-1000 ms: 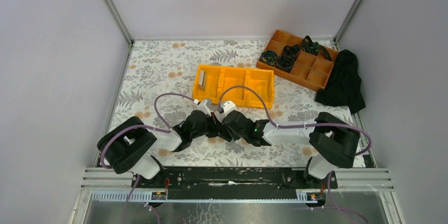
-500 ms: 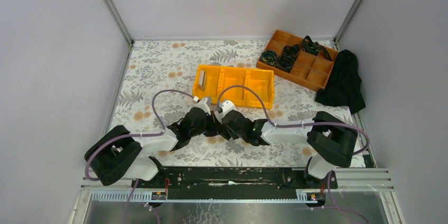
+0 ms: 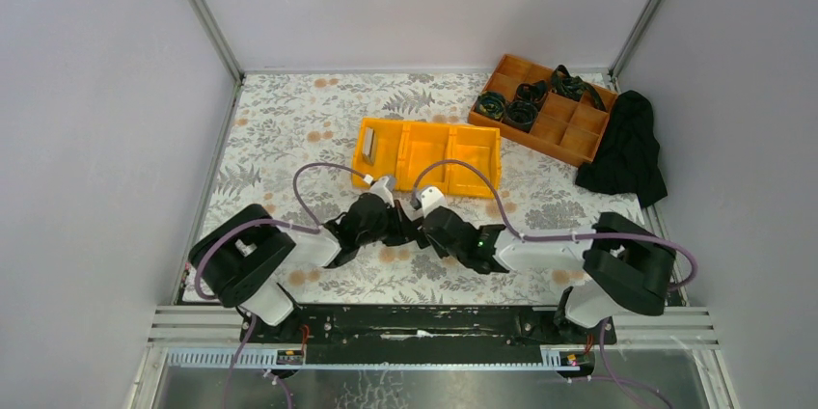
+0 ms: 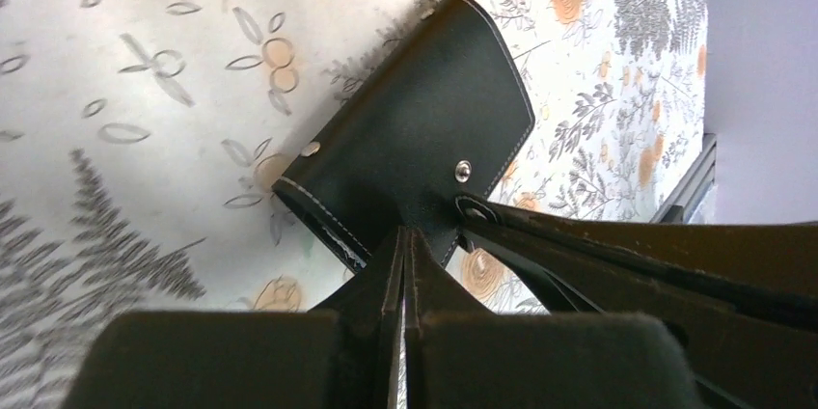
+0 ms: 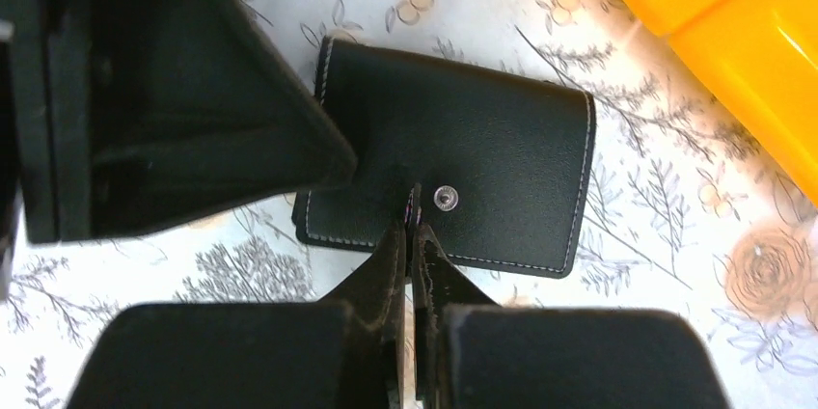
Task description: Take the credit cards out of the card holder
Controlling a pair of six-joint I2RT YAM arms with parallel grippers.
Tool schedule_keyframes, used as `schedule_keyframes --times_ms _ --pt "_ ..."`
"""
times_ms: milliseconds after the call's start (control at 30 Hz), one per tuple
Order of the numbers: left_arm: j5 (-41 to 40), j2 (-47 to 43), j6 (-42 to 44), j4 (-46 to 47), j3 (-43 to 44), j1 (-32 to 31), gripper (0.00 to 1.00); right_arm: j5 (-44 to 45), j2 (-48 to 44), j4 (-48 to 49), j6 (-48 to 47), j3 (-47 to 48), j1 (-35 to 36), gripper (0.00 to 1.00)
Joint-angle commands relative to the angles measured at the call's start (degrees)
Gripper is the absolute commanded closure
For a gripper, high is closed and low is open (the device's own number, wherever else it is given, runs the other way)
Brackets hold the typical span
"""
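Observation:
The card holder is a small black stitched wallet with a metal snap, lying closed and flat on the flowered table. My right gripper is shut, its tips touching the holder's top face just left of the snap. My left gripper is shut too, its tips against the holder at its near edge; I cannot tell whether either pinches the flap. In the top view both grippers meet over the holder and hide it. One pale credit card stands in the yellow bin's left compartment.
The yellow three-compartment bin lies just beyond the grippers and shows as a yellow corner in the right wrist view. An orange divided tray with dark rolls sits at the back right, a black cloth beside it.
Both wrists have shifted slightly to the right. The left arm's elbow swung out, then back in. The holder stays under the fingertips.

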Motion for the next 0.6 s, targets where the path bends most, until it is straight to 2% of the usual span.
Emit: schedule_keyframes --times_ms 0,333,567 --pt "-0.62 7.00 0.73 -4.06 -0.58 0.24 1.00 2.78 -7.14 4.18 0.44 -3.86 -0.14 1.00" --pt "1.06 11.75 0.11 -2.47 0.88 0.66 1.00 -3.24 -14.59 11.61 -2.00 -10.21 -0.14 1.00" --pt "2.12 13.64 0.20 -2.55 2.29 0.75 1.00 -11.03 -12.19 7.55 -9.10 -7.74 1.04 1.00"
